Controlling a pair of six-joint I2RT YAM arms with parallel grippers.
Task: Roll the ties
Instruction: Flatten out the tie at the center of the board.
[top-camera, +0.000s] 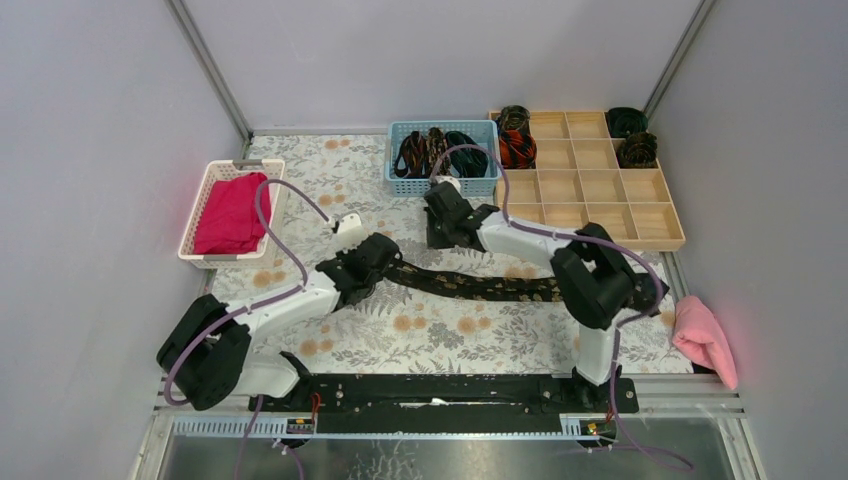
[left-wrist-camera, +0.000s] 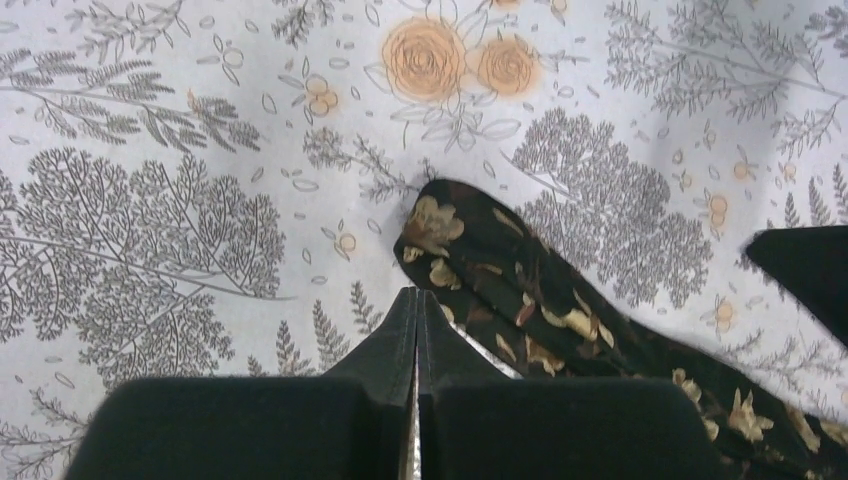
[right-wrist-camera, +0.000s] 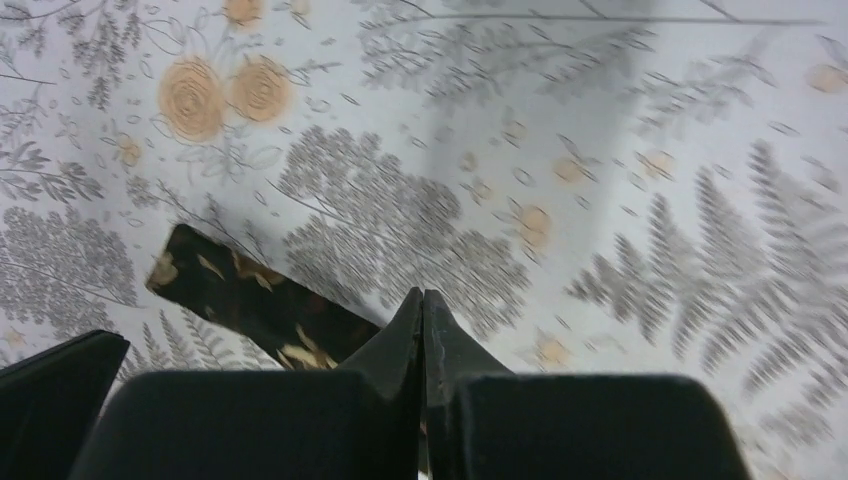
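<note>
From above I count two arms, two baskets and one tray. One long black tie with gold-brown flecks lies flat on the flowery tablecloth, between the arms. Four rolled ties sit in the wooden tray with many little boxes, two at its left end and two at its right. Some loose ties, too tangled to count, fill the blue plastic basket. The white basket holds one magenta folded cloth. One pink towel lies at the right edge. The left arm stretches low, with the left claw at the tie's left end. The right arm bends back across, and the right claw is near that same end.

From the left wrist, the left claw is squeezed tight. Its tip is at the tie's rounded end. I cannot tell if it pinches cloth.

From the right wrist, the right claw is tight too. The tie runs under it.
</note>
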